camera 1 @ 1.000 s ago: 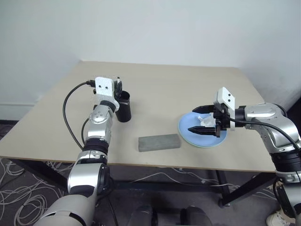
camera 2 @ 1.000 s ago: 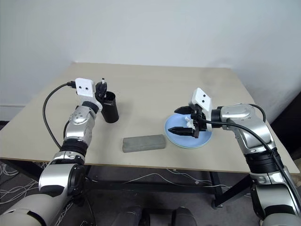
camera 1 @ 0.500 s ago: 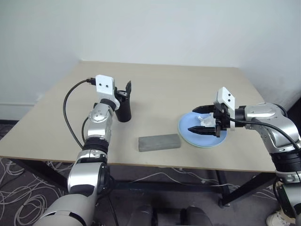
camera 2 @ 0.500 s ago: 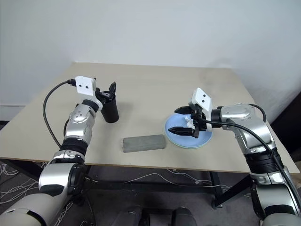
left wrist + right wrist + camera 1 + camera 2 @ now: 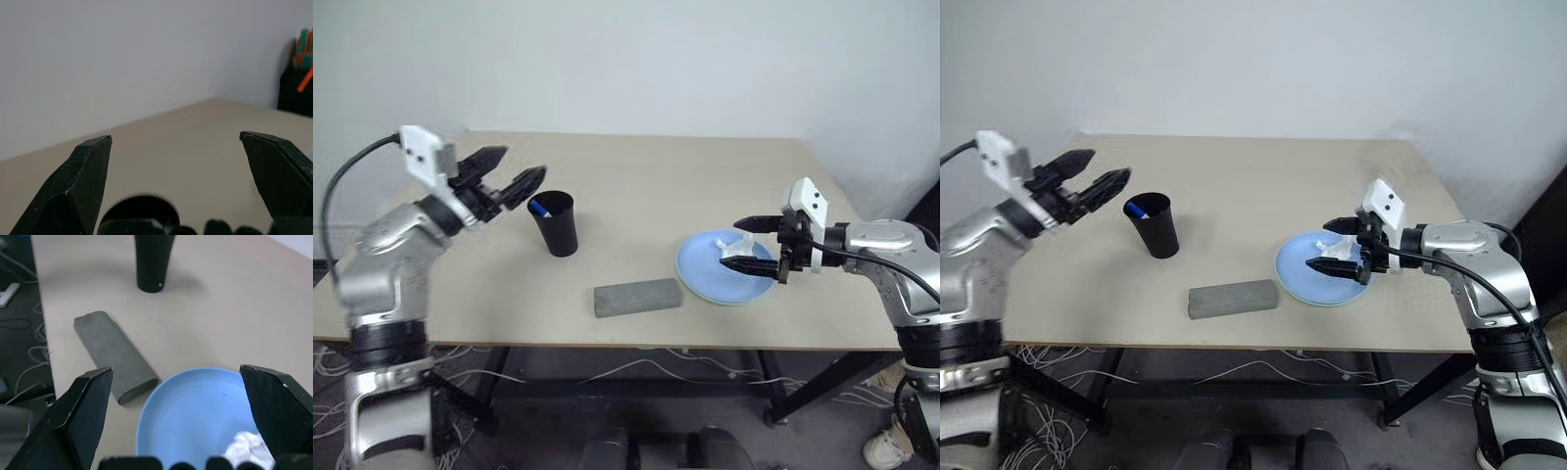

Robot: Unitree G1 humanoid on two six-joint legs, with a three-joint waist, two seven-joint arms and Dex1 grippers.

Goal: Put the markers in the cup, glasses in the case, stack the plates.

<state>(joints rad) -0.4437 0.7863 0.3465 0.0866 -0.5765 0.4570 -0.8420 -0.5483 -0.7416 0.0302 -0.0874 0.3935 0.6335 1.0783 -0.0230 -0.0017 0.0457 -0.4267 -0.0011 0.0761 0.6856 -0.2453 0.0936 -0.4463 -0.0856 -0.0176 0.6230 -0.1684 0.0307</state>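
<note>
Your left gripper (image 5: 514,173) is up in the air, just left of the cup (image 5: 554,223) and above its rim, fingers spread wide w/ nothing between them. It points roughly level toward the table's middle. The cup stands upright on the left half of the table (image 5: 646,186); a blue marker (image 5: 539,209) end shows inside at the rim. Can't tell from here if the 2nd marker is in there too.

Your right gripper (image 5: 744,243) is also spread wide, empty, hovering low over the right part of the plate (image 5: 705,274). You see a light blue plate on top w/ a paler edge peeking out under it near the front, so it looks like 2 plates stacked, tho the lower one is barely visible. A crumpled white tissue (image 5: 736,247) lies on the blue plate, right by your right fingers; whether a fingertip touches it, can't tell.

The grey case (image 5: 637,297) lies shut and flat near the table's front edge, btwn cup and plate, just left of the plate and apart from it. In the right wrist view you see the case (image 5: 113,355) angled, one end close to the plate rim (image 5: 146,416), w/ the cup (image 5: 153,259) beyond it.
</note>
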